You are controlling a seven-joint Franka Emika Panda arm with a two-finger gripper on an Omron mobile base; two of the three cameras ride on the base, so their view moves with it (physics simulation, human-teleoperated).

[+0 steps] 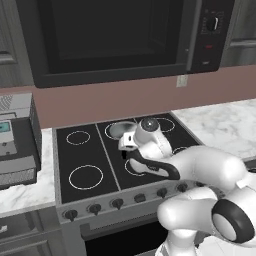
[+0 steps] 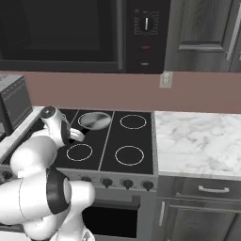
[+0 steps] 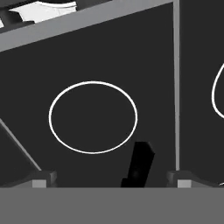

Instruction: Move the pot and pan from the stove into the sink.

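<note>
1. Gripper [image 3: 111, 181] is spread wide, nothing gripped – it hovers over the black stove [image 3: 144, 57] glass, looking down at a white burner ring [image 3: 93, 117].
2. A dark handle end [image 3: 139, 164] pokes up between the fingertips, not touched.
3. The pan [image 2: 94, 120] sits on the stove's back burner, just beyond the arm [image 2: 56, 123].
4. A microwave [image 1: 115, 35] hangs above.

A black microwave [image 1: 110, 37] hangs above the cooking area, its control panel with a dial [image 2: 146, 23] at the right end. A pale outlet plate [image 2: 165, 79] sits on the pinkish backsplash [image 1: 100, 102]. White marble counter [image 2: 200, 139] lies to the right, above dark grey cabinet drawers [image 2: 212, 190]. A grey boxy appliance [image 1: 17, 140] stands at the left.
</note>
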